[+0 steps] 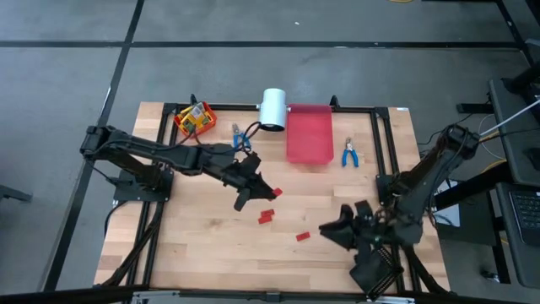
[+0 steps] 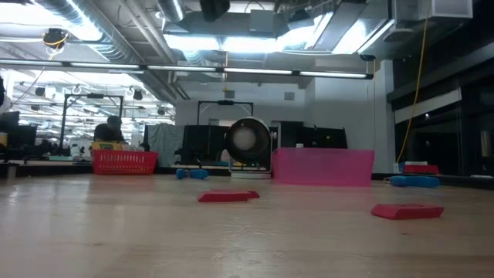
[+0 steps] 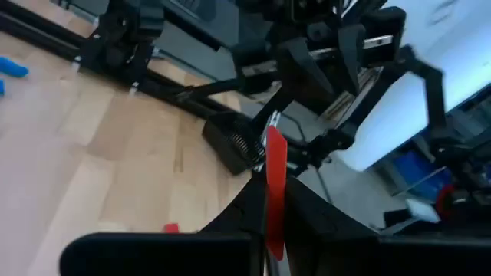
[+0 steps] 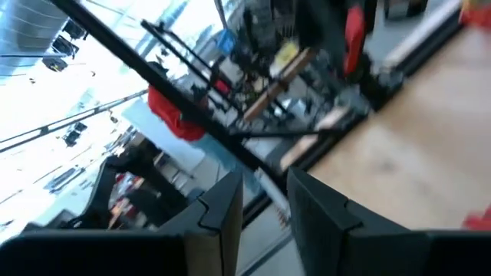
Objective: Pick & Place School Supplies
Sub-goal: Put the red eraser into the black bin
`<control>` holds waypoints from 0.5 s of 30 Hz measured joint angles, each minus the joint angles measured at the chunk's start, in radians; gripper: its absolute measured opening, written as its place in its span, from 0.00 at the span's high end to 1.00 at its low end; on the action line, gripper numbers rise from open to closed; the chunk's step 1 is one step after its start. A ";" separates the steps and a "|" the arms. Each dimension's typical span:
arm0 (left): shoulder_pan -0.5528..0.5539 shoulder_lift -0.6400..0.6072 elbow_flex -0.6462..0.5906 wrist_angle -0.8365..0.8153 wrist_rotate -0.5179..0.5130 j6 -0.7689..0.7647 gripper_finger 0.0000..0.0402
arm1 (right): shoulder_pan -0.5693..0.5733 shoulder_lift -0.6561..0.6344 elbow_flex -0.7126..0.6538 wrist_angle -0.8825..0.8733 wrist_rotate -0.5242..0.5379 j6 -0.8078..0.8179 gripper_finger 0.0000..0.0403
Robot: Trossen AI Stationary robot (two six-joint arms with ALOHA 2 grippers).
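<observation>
My left gripper (image 1: 263,189) hangs over the middle of the table, shut on a small red block (image 3: 275,165). Three more red blocks (image 1: 267,216) (image 1: 303,236) lie flat on the wood closer to the near edge. At the near right, my right gripper (image 4: 265,211) is raised and open, with nothing between its fingers. Yellow-orange boxes (image 1: 194,118) sit in a red basket at the far left. Two blue-handled pliers (image 1: 240,137) (image 1: 349,154) lie either side of the pink bin (image 1: 310,135). My left gripper pinches the red block between its two fingers (image 3: 247,211), which press on its flat faces. The block's far end (image 3: 275,142) sticks out past the fingertips, standing on edge. The fingers come nearly level, slanting toward the table's near right. The block is clear of the table.
A white cylinder (image 1: 272,108) lies at the far edge beside the pink bin. A black frame (image 1: 384,143) runs round the work area. Bare wood (image 1: 211,245) spreads over the near left.
</observation>
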 joint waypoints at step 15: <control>-0.058 0.050 0.001 0.186 -0.063 -0.053 0.96 | -0.261 -0.049 0.000 -0.002 -0.199 -0.326 0.73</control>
